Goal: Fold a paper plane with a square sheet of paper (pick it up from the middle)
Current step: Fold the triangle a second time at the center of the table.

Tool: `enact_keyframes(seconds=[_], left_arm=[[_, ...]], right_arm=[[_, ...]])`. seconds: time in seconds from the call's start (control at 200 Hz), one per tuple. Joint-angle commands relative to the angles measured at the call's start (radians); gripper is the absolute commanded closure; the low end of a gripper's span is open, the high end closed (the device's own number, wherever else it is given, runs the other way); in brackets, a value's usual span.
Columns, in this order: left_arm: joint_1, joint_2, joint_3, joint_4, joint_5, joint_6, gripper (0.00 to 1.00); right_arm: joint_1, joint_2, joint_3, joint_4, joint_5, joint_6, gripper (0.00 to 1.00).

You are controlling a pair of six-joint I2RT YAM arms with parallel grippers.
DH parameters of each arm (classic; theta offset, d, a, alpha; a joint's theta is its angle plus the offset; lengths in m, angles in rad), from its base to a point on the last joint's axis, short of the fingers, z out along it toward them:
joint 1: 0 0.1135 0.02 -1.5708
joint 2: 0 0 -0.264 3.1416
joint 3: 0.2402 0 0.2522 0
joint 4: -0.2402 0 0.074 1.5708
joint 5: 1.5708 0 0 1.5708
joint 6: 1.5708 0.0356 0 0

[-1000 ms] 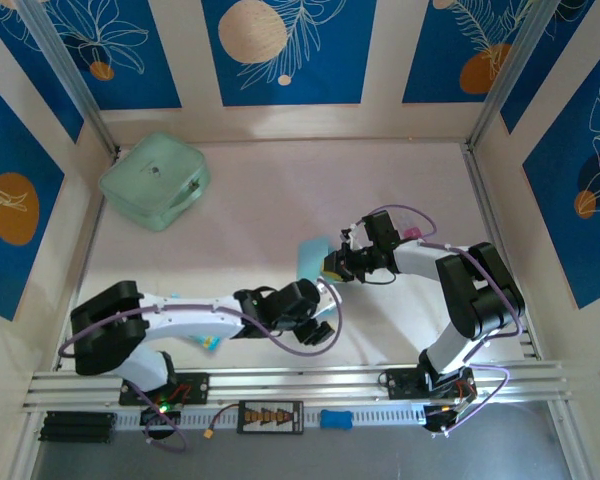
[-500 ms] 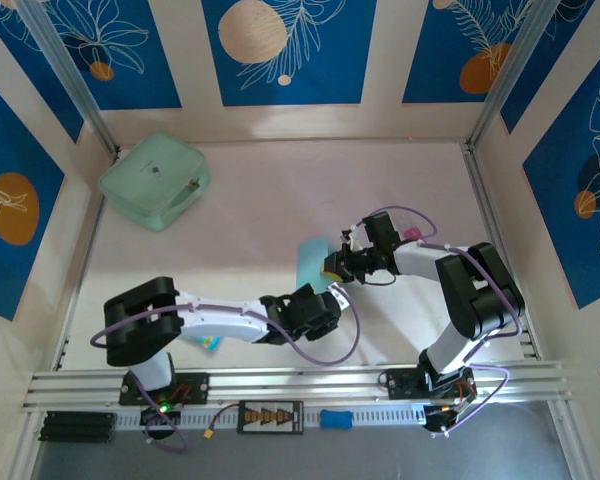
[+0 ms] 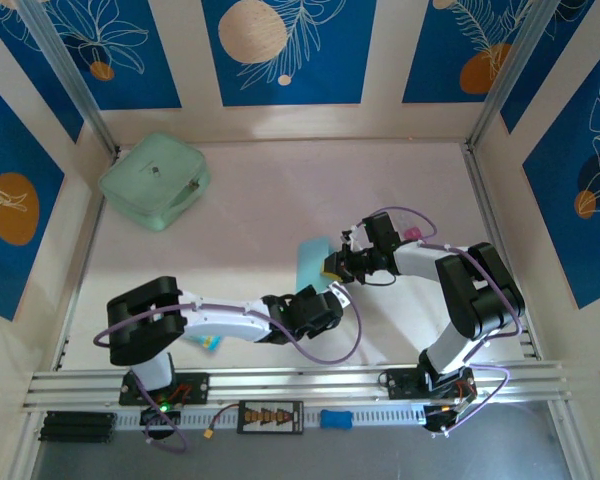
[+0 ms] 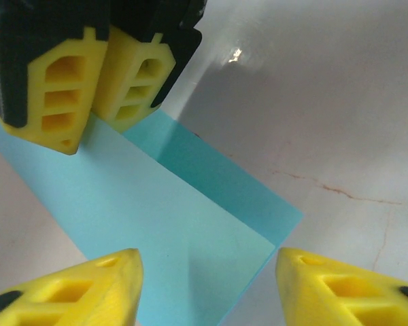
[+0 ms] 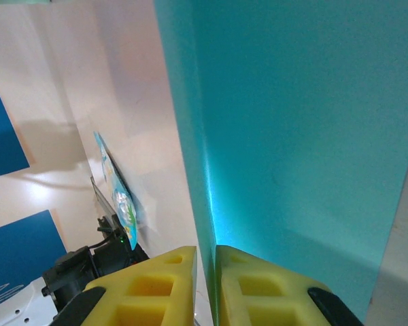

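Observation:
The square sheet of paper (image 3: 311,261) is light blue, folded double and held up off the table near its middle. My right gripper (image 3: 333,266) is shut on the folded sheet (image 5: 292,136) at its right edge, its yellow fingers (image 4: 75,81) pressed together on it. My left gripper (image 3: 317,300) sits just below the sheet and is open. In the left wrist view its gripper (image 4: 207,261) has one fingertip in front of the sheet (image 4: 156,217) and the other just off its lower corner, neither clearly touching. The paper plane is out of view.
A mint-green zip pouch (image 3: 155,181) lies at the back left. A small printed blue-and-white packet (image 3: 208,343) lies near the left arm's base, also seen as the packet (image 5: 119,197). An aluminium rail (image 3: 300,382) runs along the front edge. Walls close in three sides.
My left arm has moved only a little beside the sheet, and its jaws have narrowed. My right gripper and the sheet have stayed put.

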State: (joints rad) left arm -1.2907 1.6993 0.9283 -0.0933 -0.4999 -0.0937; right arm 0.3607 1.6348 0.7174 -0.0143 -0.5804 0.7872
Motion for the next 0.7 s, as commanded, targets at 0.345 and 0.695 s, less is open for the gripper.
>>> enact_keyframes(seconds=[0.345, 0.695], left_arm=[[0.033, -0.036, -0.002, -0.002, 0.063, -0.046, 0.87], [0.256, -0.149, -0.117, 0.118, 0.574, -0.226, 1.0]], right_arm=[[0.004, -0.037, -0.028, -0.032, 0.013, 0.013, 0.78], [-0.006, -0.345, -0.143, -0.222, 0.301, 0.083, 0.58]])
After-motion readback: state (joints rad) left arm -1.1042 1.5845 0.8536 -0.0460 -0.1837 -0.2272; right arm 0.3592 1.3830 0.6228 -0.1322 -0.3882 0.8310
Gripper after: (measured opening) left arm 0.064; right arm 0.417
